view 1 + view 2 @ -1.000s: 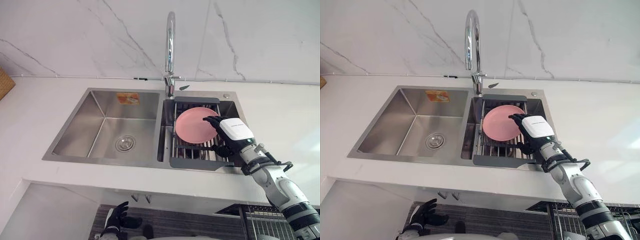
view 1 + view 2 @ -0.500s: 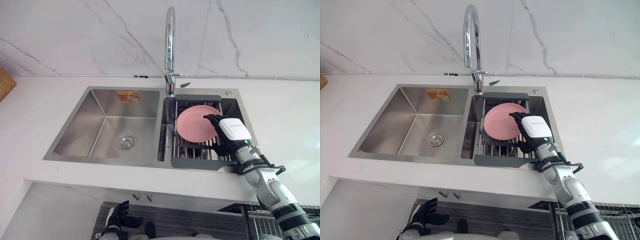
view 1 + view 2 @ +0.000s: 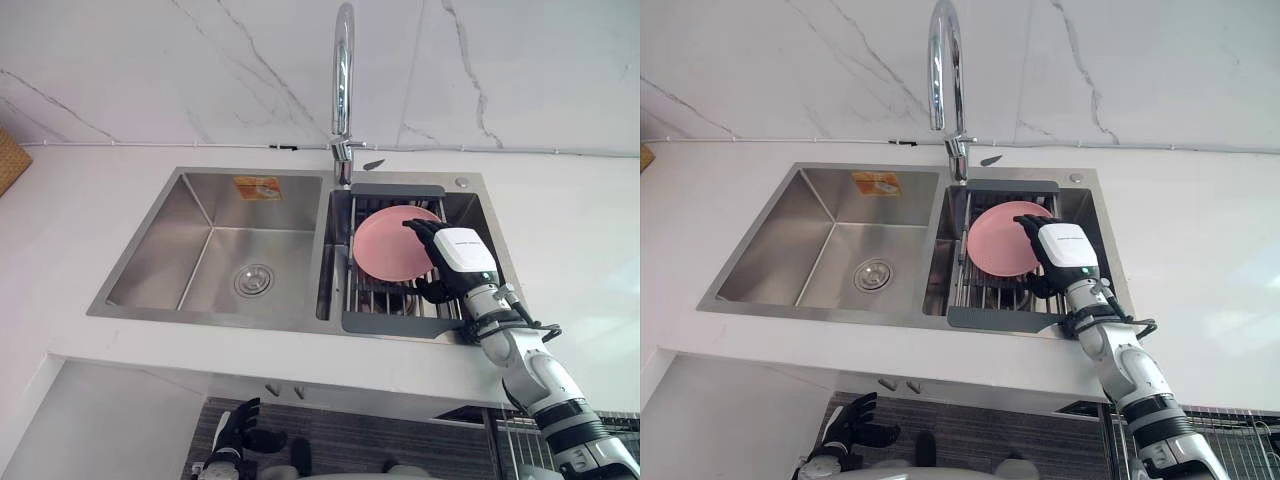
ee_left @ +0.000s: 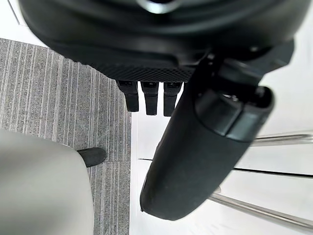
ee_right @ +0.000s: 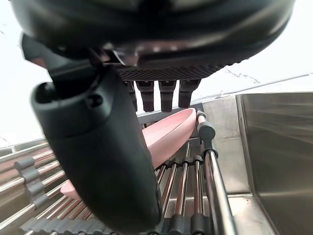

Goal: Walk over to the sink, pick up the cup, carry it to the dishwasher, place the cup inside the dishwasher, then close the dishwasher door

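What sits here for you to pick up is not a cup but a pink plate (image 3: 390, 245). It leans tilted on the bars of the grey rack (image 3: 392, 326), which lies across the right bowl of the sink (image 3: 160, 240) below the tap (image 3: 343, 90). Your right robot hand (image 3: 458, 258) has crept forward in the last second. Its fingers already reached over the plate's right rim onto the pink face and still do, while the thumb sits lower, near the rack bars. The hand is spread, its fingers fairly straight, and it has hold of nothing yet; the right wrist view shows the plate just past the fingertips. The whole view has shifted a little too, so you have leaned in. I judge you are at the grasp itself: closing comes next, and a thin, tilted rim may slip. Your left robot hand (image 3: 235, 437) hangs low over the floor (image 3: 380, 442), relaxed and empty.
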You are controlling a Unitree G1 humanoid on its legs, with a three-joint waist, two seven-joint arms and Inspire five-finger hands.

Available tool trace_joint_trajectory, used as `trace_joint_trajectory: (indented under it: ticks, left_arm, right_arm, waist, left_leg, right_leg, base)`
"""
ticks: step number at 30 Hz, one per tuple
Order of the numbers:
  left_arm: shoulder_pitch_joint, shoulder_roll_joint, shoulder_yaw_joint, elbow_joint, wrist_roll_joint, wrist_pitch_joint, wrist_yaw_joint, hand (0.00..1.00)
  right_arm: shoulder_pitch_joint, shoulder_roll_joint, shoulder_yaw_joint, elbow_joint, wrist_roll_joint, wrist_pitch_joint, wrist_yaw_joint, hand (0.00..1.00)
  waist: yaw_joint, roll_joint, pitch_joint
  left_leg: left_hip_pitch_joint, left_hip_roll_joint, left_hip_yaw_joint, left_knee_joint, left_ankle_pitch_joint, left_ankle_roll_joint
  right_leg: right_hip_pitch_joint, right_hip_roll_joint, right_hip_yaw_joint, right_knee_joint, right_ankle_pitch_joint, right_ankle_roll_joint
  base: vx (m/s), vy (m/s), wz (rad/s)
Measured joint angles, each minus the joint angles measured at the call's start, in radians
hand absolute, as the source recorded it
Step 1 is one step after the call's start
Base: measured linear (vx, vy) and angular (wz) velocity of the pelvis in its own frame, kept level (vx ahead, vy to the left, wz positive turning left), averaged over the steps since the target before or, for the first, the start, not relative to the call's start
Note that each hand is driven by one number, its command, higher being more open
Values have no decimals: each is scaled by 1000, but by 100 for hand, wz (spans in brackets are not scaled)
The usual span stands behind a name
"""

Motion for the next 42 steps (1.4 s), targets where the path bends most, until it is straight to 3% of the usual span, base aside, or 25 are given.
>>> trace_joint_trajectory:
  ticks: [13, 30, 35, 42]
  left_arm:
    - [-8, 0, -1, -2, 0, 1, -1, 90]
    - [-7, 2, 3, -1, 0, 9, -1, 90]
    - [-7, 3, 4, 1, 0, 14, -3, 90]
    - [-7, 3, 4, 4, 0, 14, -3, 90]
  right_arm:
    - [-44, 19, 2, 33, 22, -23, -6, 30]
    - [-14, 27, -43, -63, 105, -19, 36, 30]
    - [15, -22, -44, -171, 137, -49, 52, 30]
    - [15, -73, -43, -189, 137, -64, 56, 30]
  waist:
    - [17, -5, 3]
    - [2, -11, 7]
    - [-3, -11, 7]
    - [-5, -12, 5]
  left_leg:
    - [-4, -1, -10, 0, 3, 0]
    - [14, 2, -4, 0, 3, 0]
    - [21, 5, 7, 5, 3, -1]
    - [28, 5, 14, 5, 3, -1]
  right_leg:
    - [2, -1, -14, -2, -1, -1]
    - [18, 1, -6, 1, 0, 0]
    - [18, 3, 9, 4, 0, 0]
    - [18, 2, 14, 5, 0, 0]
  base:
    - [-13, -5, 3]
    - [0, 0, 0]
    - [-25, -10, -7]
    - [-37, -8, -3]
